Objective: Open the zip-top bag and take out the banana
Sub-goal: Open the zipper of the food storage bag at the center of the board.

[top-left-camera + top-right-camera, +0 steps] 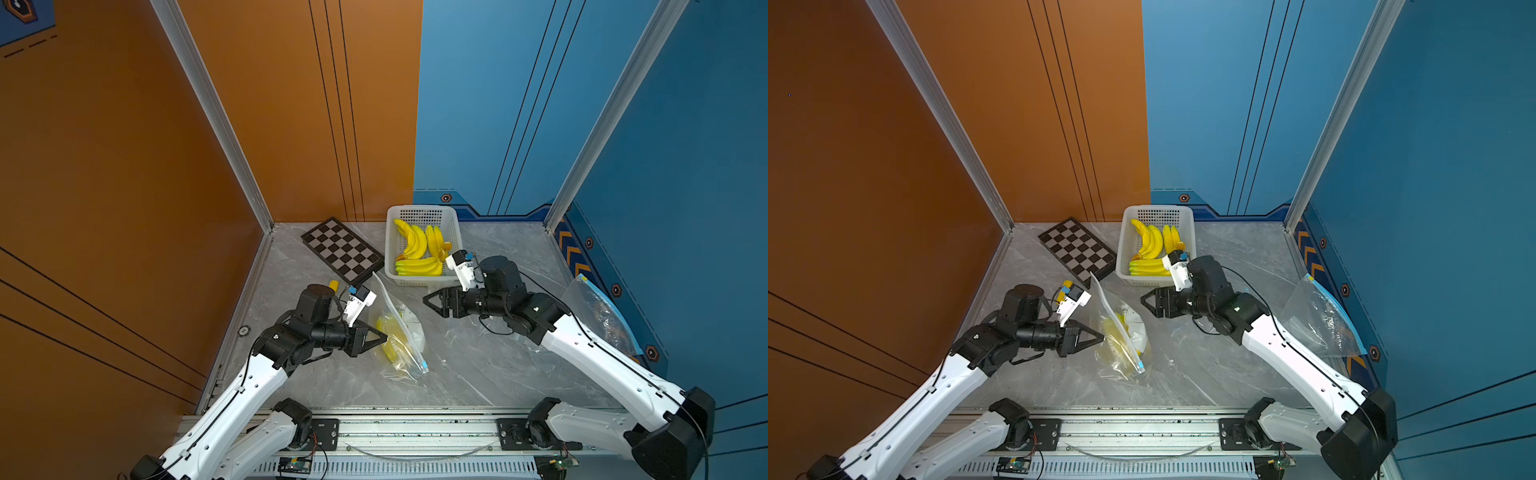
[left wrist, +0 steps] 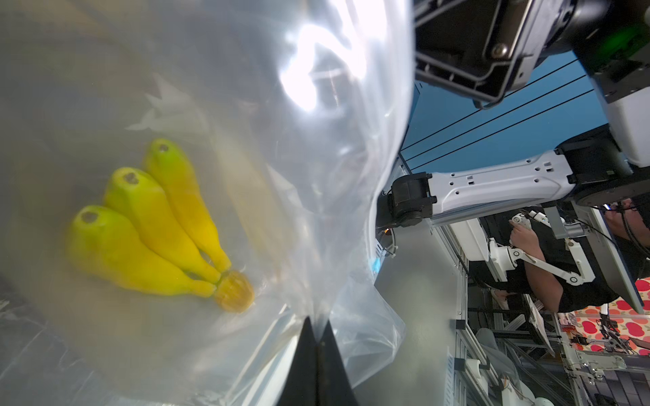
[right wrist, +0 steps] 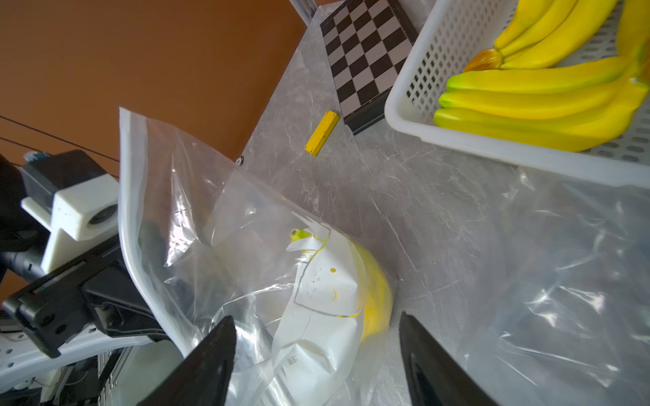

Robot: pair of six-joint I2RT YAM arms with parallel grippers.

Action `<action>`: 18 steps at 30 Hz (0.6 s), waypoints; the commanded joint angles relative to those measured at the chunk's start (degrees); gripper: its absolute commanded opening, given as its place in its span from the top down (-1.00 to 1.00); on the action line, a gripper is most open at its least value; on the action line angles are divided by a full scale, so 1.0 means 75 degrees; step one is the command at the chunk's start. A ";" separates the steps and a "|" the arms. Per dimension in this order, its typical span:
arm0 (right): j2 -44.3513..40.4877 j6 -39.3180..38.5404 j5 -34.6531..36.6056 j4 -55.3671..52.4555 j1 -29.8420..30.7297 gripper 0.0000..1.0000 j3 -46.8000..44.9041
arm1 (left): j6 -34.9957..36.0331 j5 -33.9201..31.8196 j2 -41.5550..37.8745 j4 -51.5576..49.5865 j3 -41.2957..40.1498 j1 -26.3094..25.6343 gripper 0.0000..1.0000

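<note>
On the left, a lip of the zip-top bag [image 1: 406, 332] is being pinched by the left jaws, which are being pressed together on the film. The banana [image 2: 147, 239], a bunch of 3, is lying inside the bag on the counter [image 1: 478, 374], so removal is not yet being done; whether the seal is fully parted cannot be told. To the right, the right jaws are being held apart, empty, just beside the bag.

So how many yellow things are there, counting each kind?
Banana bunches in the white basket: 3
Banana bunch in the zip-top bag: 1
Yellow block: 1
Total: 5
</note>
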 commanded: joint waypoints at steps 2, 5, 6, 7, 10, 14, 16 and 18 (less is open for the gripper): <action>0.0673 -0.0668 -0.1400 -0.0621 0.0094 -0.72 0.0204 | 0.0129 0.0226 0.0020 0.0034 0.0245 0.0091 1.00; 0.1225 -0.0859 -0.2422 -0.0102 0.0093 -0.86 0.0247 | 0.0147 0.0261 0.0109 0.0037 0.0271 0.0078 1.00; 0.1413 -0.0961 -0.2721 0.0004 0.0094 -0.92 0.0282 | 0.0153 0.0262 0.0137 0.0030 0.0266 0.0085 1.00; 0.1625 -0.1132 -0.2886 0.0006 0.0128 -0.93 0.0344 | 0.0163 0.0272 0.0144 0.0033 0.0277 0.0080 1.00; 0.2226 -0.1624 -0.3416 -0.0001 0.0250 -0.93 0.0556 | 0.0171 0.0273 0.0164 0.0033 0.0267 0.0079 1.00; 0.2747 -0.2283 -0.4048 0.0011 0.0613 -0.92 0.0858 | 0.0176 0.0250 0.0157 0.0023 0.0214 0.0091 1.00; 0.2904 -0.2585 -0.4265 0.0020 0.0940 -0.90 0.0971 | 0.0176 0.0241 0.0163 0.0022 0.0202 0.0091 1.00; 0.3063 -0.2792 -0.4389 0.0022 0.1108 -0.87 0.1079 | 0.0188 0.0238 0.0174 0.0033 0.0204 0.0097 1.00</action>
